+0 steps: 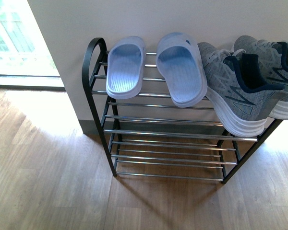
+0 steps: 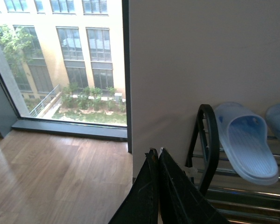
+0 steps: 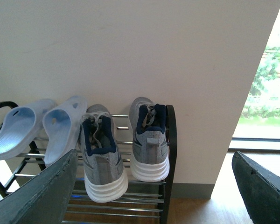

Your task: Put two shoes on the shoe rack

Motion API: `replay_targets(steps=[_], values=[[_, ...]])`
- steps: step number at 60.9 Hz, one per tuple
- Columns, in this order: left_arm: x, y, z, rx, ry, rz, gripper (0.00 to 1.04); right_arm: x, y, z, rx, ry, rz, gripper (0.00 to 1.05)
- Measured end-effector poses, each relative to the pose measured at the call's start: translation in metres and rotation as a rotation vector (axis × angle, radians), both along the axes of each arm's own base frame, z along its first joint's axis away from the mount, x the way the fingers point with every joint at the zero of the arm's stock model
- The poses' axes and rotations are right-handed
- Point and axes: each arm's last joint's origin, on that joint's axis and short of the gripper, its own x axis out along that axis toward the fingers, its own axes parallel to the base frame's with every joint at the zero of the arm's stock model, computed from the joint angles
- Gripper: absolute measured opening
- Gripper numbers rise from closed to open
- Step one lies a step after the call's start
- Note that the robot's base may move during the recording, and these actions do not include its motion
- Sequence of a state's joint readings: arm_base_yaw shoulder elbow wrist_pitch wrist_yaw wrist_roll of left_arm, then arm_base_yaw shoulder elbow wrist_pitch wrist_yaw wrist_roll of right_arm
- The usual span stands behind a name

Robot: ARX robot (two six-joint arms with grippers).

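1. The shoes are all on the shoe rack (image 1: 97,52), on its top tier: going from the rack's left end we see a pale blue slide (image 1: 125,66), a second slide (image 1: 181,67), then a grey sneaker (image 1: 233,98) and a second sneaker (image 1: 273,72) at the right end.
2. We judge the placing itself finished, so the step in hand is a clean retreat and a check of how the shoes sit.
3. The left gripper (image 2: 157,186) shows in its wrist view with its two dark fingers pressed together and nothing between them. It sits well back from the rack's curved black end frame and the leftmost slide. We pull it back away from that frame without brushing it.
4. The second slide overhangs the front bar of the top tier, toe toward the wall. It looks stable, but a bump could tip it forward, so we keep clear of it.
5. The first sneaker sits heel-out with its white sole hanging past the front bar and tilted downward. This is the one we watch. If it seems ready to slide, we nudge the heel toward the wall.
6. The second sneaker lies against the right end frame and seems seated.
7. The right gripper (image 3: 158,186) is spread wide and empty, with both sneakers in front of it. We back it straight out, keeping the fingers off the heels.
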State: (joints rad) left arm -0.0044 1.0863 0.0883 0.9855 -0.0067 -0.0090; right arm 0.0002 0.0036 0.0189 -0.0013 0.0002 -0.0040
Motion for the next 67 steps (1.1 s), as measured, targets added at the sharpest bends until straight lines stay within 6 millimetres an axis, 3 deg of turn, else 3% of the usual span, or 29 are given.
replay_targets(steps=[34, 67], values=[[-0.039, 0.0, 0.003, 0.0, -0.007, -0.005, 0.01, 0.0, 0.0, 0.0, 0.0, 0.0, 0.0, 0.96], [-0.058, 0.0, 0.008, 0.001, -0.025, -0.006, 0.01, 0.0, 0.0, 0.0, 0.0, 0.0, 0.0, 0.96]])
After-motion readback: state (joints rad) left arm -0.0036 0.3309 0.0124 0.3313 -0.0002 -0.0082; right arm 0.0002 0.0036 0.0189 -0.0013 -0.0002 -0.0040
